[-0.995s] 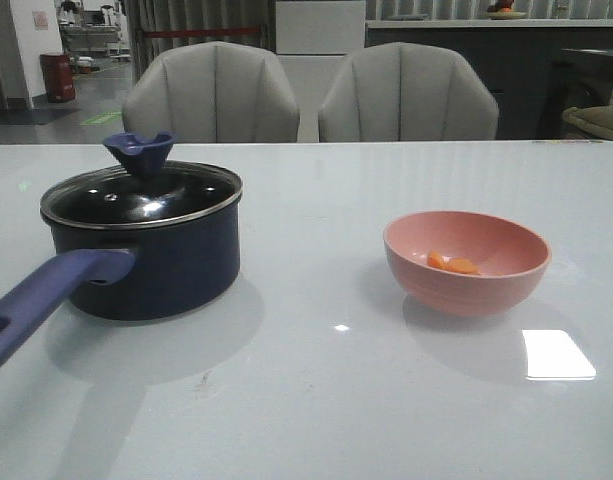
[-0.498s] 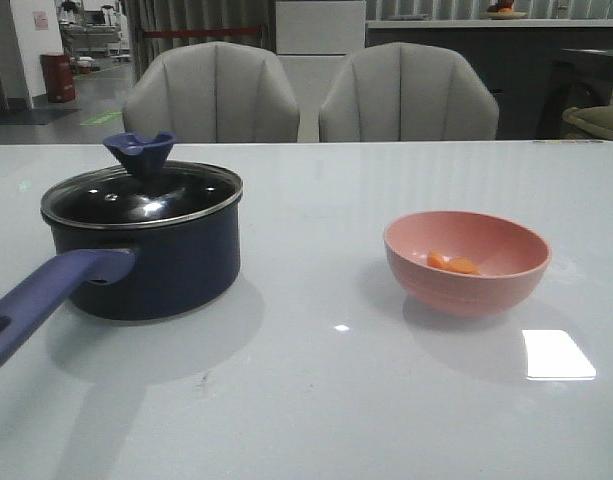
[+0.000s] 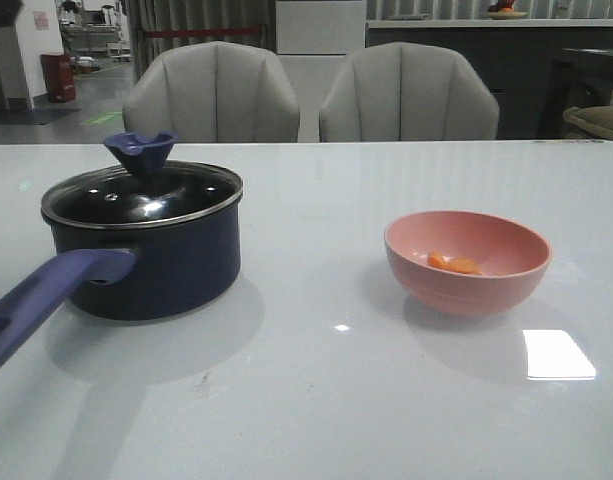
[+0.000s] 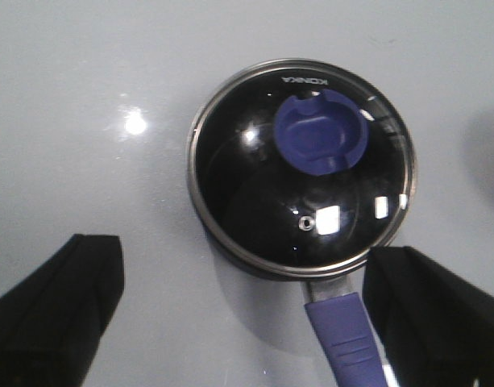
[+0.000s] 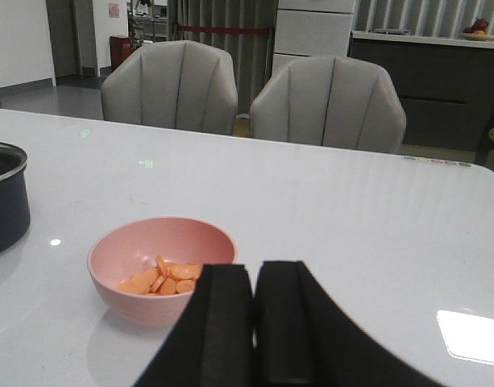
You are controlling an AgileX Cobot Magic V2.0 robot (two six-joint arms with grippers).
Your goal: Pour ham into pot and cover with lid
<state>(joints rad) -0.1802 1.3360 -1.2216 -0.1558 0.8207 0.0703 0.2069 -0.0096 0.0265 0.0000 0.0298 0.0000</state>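
Glass lid sits on dark navy pot; orange ham slices in pink bowl. Left gripper spread wide above the lid, right gripper fingers pressed together, empty.

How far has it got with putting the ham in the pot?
Nothing is done yet. The ham lies in the pink bowl, and the lid sits on the pot. The left gripper hangs open above the lid; the right gripper is shut, holding nothing, near the bowl. Left to do: lift the lid, pour, cover.
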